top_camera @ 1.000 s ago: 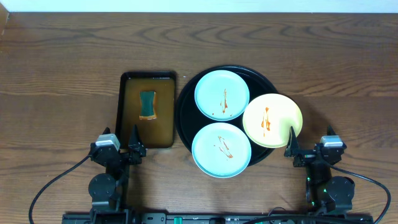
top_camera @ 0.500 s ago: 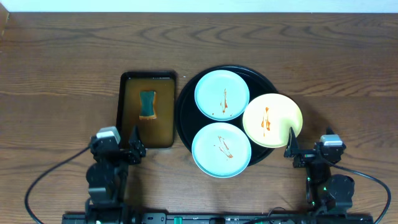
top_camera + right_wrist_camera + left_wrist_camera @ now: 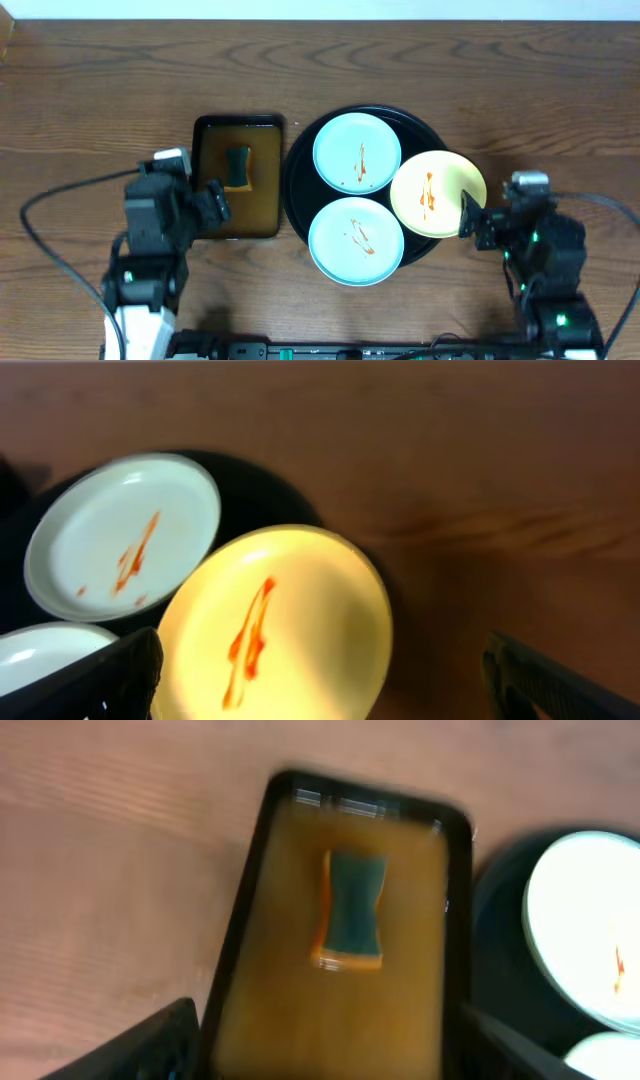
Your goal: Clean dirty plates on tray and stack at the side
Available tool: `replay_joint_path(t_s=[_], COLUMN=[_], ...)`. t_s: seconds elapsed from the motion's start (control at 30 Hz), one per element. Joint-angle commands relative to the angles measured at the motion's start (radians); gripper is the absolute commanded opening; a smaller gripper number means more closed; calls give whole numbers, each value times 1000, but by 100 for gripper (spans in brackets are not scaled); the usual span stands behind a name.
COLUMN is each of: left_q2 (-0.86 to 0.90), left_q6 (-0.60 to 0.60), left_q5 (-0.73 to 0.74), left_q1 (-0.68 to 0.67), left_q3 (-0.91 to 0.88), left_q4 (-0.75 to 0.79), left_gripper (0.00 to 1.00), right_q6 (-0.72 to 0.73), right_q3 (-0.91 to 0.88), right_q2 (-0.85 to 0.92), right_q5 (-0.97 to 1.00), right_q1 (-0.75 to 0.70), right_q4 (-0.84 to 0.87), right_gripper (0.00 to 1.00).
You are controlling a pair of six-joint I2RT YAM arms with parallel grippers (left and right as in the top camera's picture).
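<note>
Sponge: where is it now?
Overhead, the sponge lies in the brown tray, left of the black tray, just beyond the left hand.

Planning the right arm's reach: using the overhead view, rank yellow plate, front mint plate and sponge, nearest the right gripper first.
1. Yellow plate, just left of the right gripper.
2. Front mint plate, middle, on the black tray.
3. Sponge, far left, in the brown tray.
</note>
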Motion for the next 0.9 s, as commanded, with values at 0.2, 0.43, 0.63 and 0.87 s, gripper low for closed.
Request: replay_joint_path(t_s=[0.2, 0.43, 0.63, 0.87], left_q2=[205, 206, 207, 211], left_q6=[-1, -1, -12, -13], left_q5=[20, 20, 21, 28], left_q1=[5, 5, 5, 2], left_q3=[234, 234, 234, 234], left_q4=[-217, -212, -188, -137], left_gripper=[79, 80, 80, 79], right_q6=[39, 42, 43, 65], right_q3=[324, 331, 330, 330], right_q2=[328, 389, 412, 456], right_q5=[-206, -345, -373, -373], right_q1=[15, 15, 15, 24], right_q4=[-245, -253, -276, -330], right_gripper=[99, 99, 99, 85])
